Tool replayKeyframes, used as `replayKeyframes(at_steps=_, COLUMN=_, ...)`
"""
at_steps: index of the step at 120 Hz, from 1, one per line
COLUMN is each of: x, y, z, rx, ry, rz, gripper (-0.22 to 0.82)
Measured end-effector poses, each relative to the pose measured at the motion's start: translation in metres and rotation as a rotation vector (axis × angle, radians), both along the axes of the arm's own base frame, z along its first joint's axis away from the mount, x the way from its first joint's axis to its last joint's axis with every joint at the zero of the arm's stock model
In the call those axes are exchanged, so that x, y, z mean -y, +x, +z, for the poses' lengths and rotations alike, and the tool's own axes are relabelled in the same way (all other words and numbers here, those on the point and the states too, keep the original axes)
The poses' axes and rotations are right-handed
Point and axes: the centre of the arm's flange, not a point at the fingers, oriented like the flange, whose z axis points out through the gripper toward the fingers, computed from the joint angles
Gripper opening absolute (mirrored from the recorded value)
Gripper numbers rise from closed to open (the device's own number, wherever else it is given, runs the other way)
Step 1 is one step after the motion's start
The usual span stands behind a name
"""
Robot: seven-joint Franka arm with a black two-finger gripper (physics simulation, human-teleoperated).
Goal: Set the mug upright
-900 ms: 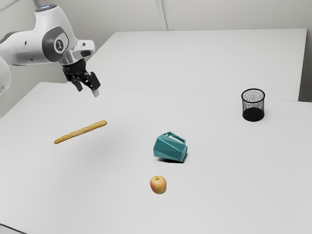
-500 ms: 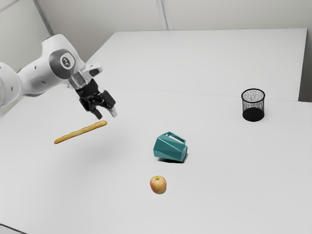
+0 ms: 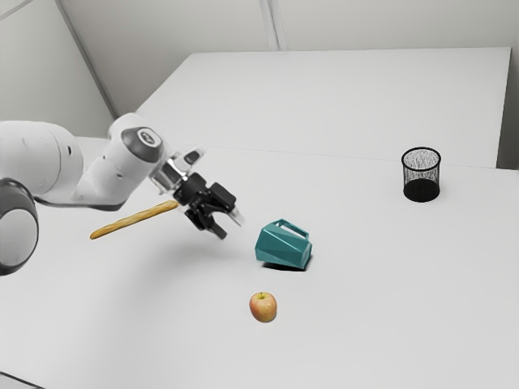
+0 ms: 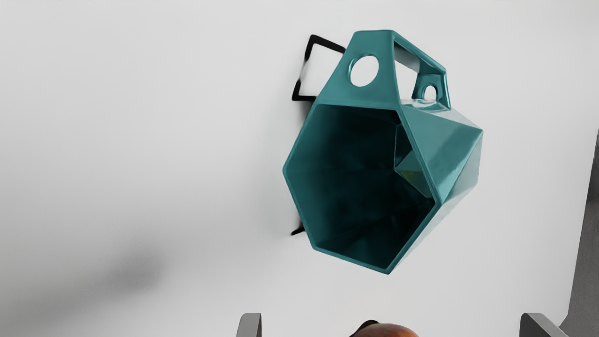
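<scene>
The mug (image 3: 280, 246) is blue-green, and nearly black deep inside. The apple (image 3: 263, 308) is yellow and red. The long bread (image 3: 134, 220) is golden brown. The basket (image 3: 421, 191) is black, with a net pattern. The table (image 3: 381, 308) is whitish grey. The robot arm (image 3: 117, 174) is white and grey, its gripper (image 3: 229, 226) mostly black.

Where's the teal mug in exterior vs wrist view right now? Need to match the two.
Exterior view: mug near the picture's middle, lying on its side, just to the exterior view's right of the gripper.
Wrist view: large, ahead of the open fingertips, its mouth facing the camera.
Shared landmark: the apple, close to the mug in both; the wrist view cuts it off, in the gap between the fingertips.
</scene>
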Motion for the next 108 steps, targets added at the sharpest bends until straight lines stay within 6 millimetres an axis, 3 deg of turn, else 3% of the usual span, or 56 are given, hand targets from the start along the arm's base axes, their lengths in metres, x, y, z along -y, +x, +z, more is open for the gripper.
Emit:
replayKeyframes(at_steps=64, x=0.043, y=0.031, z=-0.041, rx=0.075, ry=-0.123, rz=-0.033, gripper=0.59)
replayKeyframes(at_steps=108, x=0.062, y=0.033, z=-0.040, rx=0.111, ry=-0.163, rz=-0.045, gripper=0.33)
